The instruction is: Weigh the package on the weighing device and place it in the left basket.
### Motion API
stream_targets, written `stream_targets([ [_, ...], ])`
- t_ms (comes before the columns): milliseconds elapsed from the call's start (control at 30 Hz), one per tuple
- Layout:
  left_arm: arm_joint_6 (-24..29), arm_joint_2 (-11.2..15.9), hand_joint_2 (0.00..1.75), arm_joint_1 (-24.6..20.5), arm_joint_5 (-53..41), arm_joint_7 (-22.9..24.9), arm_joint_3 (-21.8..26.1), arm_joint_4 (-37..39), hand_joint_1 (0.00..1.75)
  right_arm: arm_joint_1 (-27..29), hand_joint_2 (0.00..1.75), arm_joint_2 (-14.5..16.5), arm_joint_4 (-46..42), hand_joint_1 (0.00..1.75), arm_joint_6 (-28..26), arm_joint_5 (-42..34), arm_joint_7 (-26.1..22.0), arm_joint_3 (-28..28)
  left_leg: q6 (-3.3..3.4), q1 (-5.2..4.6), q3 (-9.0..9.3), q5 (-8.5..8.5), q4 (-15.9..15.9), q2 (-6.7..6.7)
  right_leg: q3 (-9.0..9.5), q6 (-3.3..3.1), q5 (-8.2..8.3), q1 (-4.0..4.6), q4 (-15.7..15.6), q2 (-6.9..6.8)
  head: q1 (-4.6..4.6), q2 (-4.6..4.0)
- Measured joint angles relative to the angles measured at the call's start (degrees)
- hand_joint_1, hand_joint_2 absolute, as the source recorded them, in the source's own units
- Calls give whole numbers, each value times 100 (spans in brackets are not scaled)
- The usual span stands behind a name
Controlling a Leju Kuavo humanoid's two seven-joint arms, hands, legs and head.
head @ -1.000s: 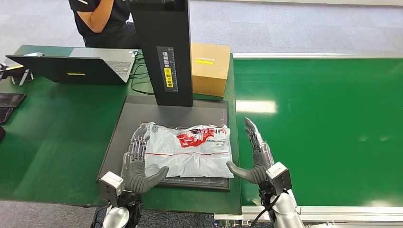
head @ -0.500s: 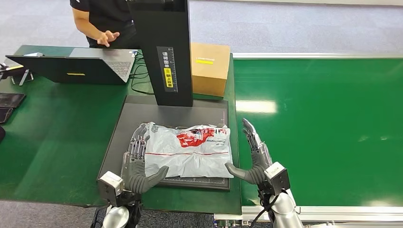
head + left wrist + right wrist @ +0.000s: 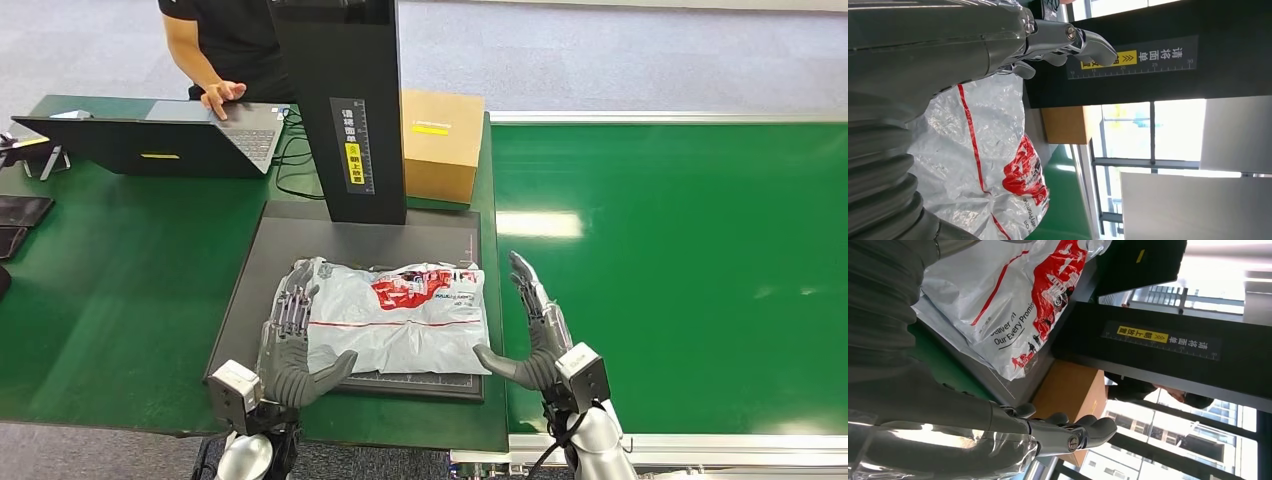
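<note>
Package lying flat on scale. Left hand open, resting at its left edge; right hand open, just beside right edge, apart. Risks: slick bag slipping, sagging in two-sided squeeze; thumb snagging scale; column crowding lift.

Silver-grey package with red print on a dark grey weighing device

The package bears a red graphic, a thin red line and small dark lettering. The weighing device's black column carries a yellow label and white markings. The bench is green, the belt glossy green, the box tan with a yellow sticker. The left robot hand and right robot hand are grey.
</note>
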Motion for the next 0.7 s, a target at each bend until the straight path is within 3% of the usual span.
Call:
stream_targets([
  [700, -96, 0, 175, -19, 4, 41, -2, 2, 0, 68, 175, 0, -7, 0, -9, 4, 55, -7, 0, 0, 1, 0, 0, 0, 0, 0, 0, 0, 0, 0, 0, 0],
])
